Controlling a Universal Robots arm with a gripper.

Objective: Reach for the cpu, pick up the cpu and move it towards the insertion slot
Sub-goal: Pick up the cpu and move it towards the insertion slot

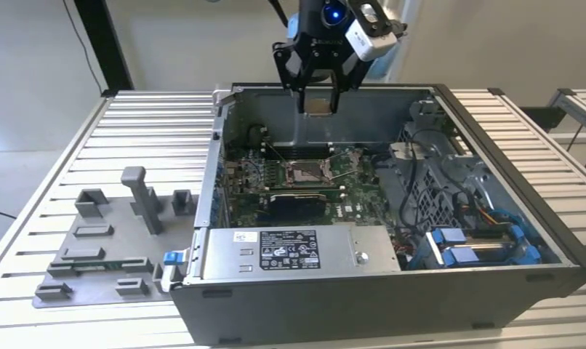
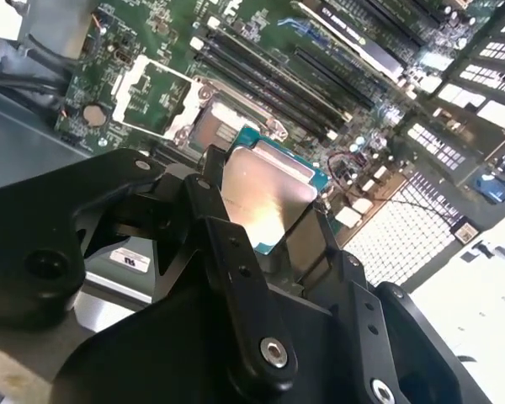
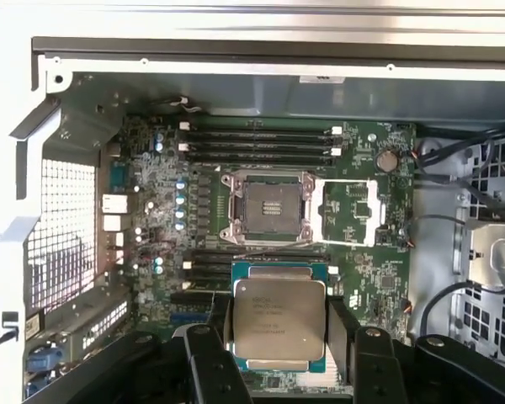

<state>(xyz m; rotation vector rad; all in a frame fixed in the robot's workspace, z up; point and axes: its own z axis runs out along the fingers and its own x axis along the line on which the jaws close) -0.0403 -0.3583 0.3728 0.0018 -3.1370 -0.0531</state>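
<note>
My gripper hangs above the far wall of the open computer case, shut on the cpu. The cpu is a thin square chip with a silver-beige face; it sits flat between the black fingers in both wrist views. Below and ahead lies the insertion slot, a square socket with a silvery frame and brownish centre on the green board. In the exterior view the slot is in the middle of the board, well below the held cpu. The cpu is clear of the socket.
The case stands open on a slatted metal table. Black memory slots run beside the socket. Cables and blue connectors fill the case's side toward the exterior view's right. A grey fixture plate with posts lies outside the case.
</note>
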